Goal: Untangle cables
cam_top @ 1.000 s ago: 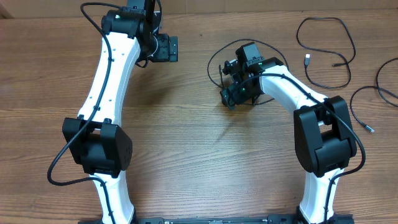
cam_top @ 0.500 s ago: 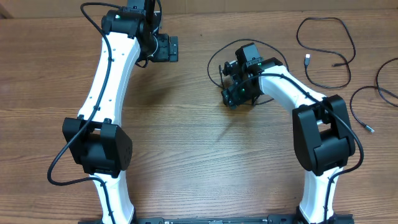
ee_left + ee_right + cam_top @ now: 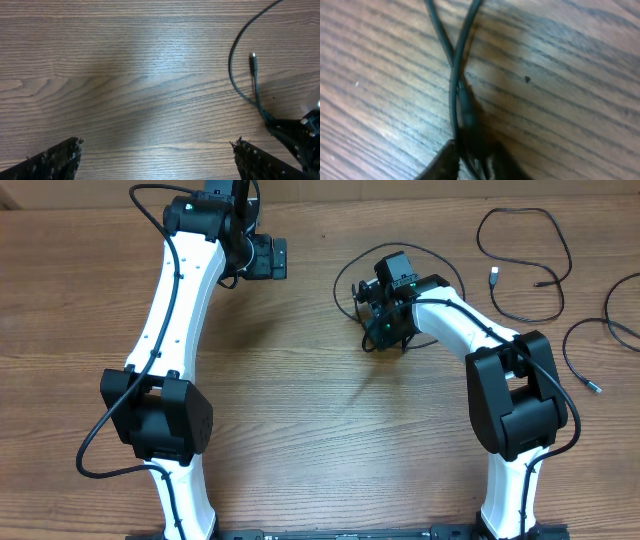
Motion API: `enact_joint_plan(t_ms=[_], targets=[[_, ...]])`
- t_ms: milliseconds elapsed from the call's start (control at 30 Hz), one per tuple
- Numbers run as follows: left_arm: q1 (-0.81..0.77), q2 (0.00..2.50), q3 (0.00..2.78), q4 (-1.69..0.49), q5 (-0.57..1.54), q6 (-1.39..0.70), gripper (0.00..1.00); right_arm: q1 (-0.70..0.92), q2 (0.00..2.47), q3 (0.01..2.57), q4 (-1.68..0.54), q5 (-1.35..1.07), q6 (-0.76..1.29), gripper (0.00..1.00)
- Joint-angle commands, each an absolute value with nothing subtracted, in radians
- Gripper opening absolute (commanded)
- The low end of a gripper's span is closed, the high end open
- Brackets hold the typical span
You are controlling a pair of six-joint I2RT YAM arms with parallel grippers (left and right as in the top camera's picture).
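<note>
One thin black cable loops around my right gripper at the table's middle back. In the right wrist view two of its strands cross, and a dark plug body runs down between the jaws of my right gripper, which is shut on it. My left gripper hovers open at the back left, with its fingers wide apart over bare wood. The same cable and its silver-tipped plug show at the right of the left wrist view.
A second black cable lies in a loop at the back right, its silver plug pointing up. A third cable runs along the right edge. Both arm bases stand at the table's front edge.
My right gripper has gone from open to shut on the cable. The left arm has not moved.
</note>
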State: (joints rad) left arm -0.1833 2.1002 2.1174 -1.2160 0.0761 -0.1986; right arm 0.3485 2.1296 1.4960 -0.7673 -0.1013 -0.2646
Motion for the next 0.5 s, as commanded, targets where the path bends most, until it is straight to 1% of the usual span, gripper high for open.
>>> enact_joint_plan(t_ms=[0, 133, 300, 467], targets=[[-0.184, 2.086, 2.114, -1.216, 0.067, -0.179, 0.98, 0.355, 2.162, 1.493, -0.765, -0.106, -0.254, 0.04], [-0.184, 2.086, 2.114, -1.216, 0.067, -0.179, 0.98, 0.355, 2.162, 1.493, -0.760, -0.101, -0.254, 0.04], [-0.184, 2.086, 2.114, -1.216, 0.067, -0.179, 0.98, 0.335, 2.162, 1.494, -0.728, 0.019, -0.205, 0.04], [-0.184, 2.086, 2.114, -1.216, 0.067, -0.179, 0.99, 0.289, 2.162, 1.507, -0.713, 0.025, -0.183, 0.04]])
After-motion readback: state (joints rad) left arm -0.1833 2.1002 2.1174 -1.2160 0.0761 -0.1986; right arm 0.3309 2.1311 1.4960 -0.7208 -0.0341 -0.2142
